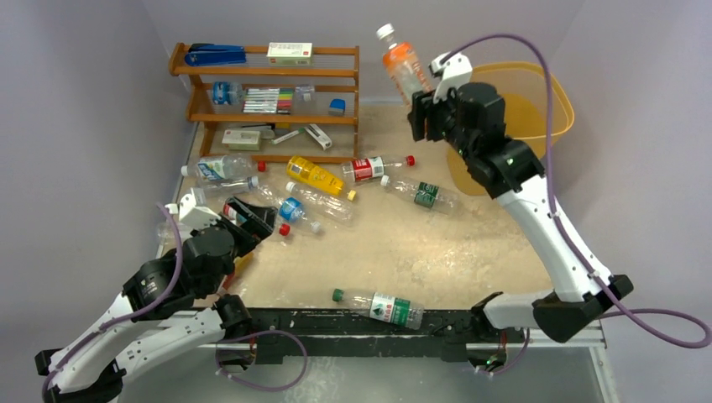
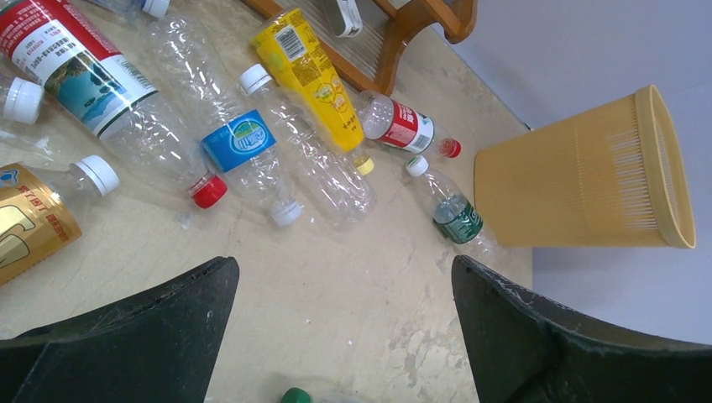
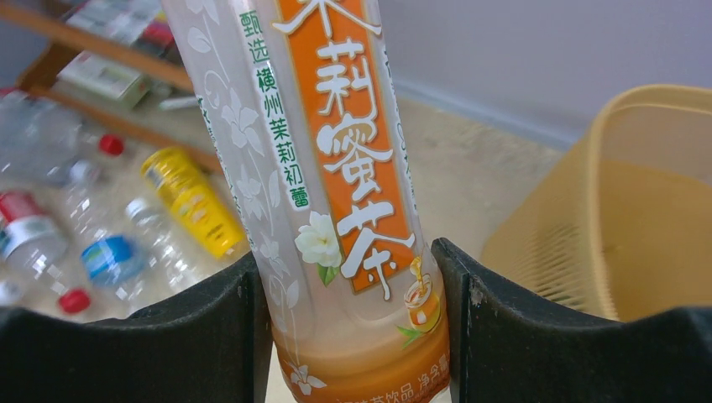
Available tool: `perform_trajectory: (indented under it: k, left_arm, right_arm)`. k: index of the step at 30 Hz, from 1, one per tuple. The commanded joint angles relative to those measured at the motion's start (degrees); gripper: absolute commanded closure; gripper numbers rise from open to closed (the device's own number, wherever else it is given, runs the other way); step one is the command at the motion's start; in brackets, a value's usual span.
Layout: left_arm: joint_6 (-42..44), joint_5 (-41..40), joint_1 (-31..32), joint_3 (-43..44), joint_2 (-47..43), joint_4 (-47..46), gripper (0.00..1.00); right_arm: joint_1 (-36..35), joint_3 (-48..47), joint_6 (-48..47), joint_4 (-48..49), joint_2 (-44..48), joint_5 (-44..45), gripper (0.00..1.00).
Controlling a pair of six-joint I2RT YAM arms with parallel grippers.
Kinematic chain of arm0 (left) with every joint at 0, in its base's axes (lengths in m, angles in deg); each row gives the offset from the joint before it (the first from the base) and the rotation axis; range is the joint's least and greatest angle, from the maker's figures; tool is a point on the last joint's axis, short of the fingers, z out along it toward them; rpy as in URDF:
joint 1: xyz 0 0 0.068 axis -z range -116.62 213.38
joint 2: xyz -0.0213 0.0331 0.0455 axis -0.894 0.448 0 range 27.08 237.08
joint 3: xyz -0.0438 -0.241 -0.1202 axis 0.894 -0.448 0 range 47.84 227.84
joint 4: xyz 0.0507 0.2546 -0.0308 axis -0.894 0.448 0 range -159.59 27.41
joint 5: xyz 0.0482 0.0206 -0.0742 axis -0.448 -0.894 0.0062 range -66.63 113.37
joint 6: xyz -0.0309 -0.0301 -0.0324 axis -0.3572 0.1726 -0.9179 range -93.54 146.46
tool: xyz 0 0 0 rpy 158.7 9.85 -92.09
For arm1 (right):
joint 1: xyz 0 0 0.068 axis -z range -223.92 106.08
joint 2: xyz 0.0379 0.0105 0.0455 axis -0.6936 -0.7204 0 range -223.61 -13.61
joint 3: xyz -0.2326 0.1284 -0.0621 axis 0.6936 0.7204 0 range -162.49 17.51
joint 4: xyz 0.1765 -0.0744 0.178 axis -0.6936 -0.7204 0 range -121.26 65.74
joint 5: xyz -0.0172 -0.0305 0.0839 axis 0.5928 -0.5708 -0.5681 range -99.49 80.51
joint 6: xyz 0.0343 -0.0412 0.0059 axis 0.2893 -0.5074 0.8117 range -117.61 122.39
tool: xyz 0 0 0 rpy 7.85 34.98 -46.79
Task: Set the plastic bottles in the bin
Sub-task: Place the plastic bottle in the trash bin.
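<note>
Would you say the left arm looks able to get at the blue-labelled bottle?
Probably yes: the left gripper is open and empty, and the blue-labelled bottle lies just ahead of it with bare table between, though other bottles crowd its sides.

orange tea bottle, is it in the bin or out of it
Out: the right claw grips the orange tea bottle upright in the air, beside the bin.

Upper left of the top view: brown wooden shelf rack (image 1: 267, 101). Just below it, centre left: scattered clear and yellow plastic bottles (image 1: 315, 175). Upper right: translucent yellow-orange plastic bin (image 1: 537, 101), with an orange-labelled plastic bottle (image 1: 401, 63) aloft just left of it in the right gripper (image 1: 418, 99). Bottom centre: lone green-capped clear bottle (image 1: 382, 307), well apart from the cluster.
</note>
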Motion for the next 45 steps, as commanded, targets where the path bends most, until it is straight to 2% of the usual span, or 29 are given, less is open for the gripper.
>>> perform_trajectory:
  k: [1, 10, 15, 21, 26, 29, 38, 45]
  left_arm:
    - [1.70, -0.82, 0.19, 0.50, 0.81, -2.12, 0.01]
    - [1.86, 0.60, 0.19, -1.04, 1.39, -3.54, 0.01]
    - [1.84, 1.37, 0.18, -1.93, 1.53, -4.97, 0.01]
    - [2.68, 2.60, 0.21, -1.57, 3.68, -6.22, 0.01]
    - [2.87, 3.95, 0.21, -2.09, 5.08, -7.61, 0.01]
    - [3.11, 4.76, 0.22, -2.73, 5.56, -8.57, 0.01]
    - [3.16, 5.97, 0.18, -3.56, 5.98, -9.11, 0.01]
    - [4.88, 8.05, 0.19, -3.82, 8.76, -10.68, 0.01]
  right_arm:
    - [7.79, -7.81, 0.29, -3.59, -4.81, 0.62, 0.48]
    - [26.97, -19.01, 3.10, -5.81, -12.96, -10.96, 0.48]
    - [33.49, -21.56, 5.23, -5.31, -16.19, -17.65, 0.48]
    - [37.86, -21.19, 5.97, -5.63, -18.93, -19.80, 0.45]
    - [40.40, -17.69, 7.35, -4.57, -17.73, -20.94, 0.41]
    - [41.07, -15.38, 7.78, -3.64, -16.73, -20.80, 0.34]
    - [41.45, -16.88, 8.21, -4.75, -17.19, -20.30, 0.07]
    - [41.41, -14.86, 9.59, -3.77, -11.98, -22.35, 0.02]
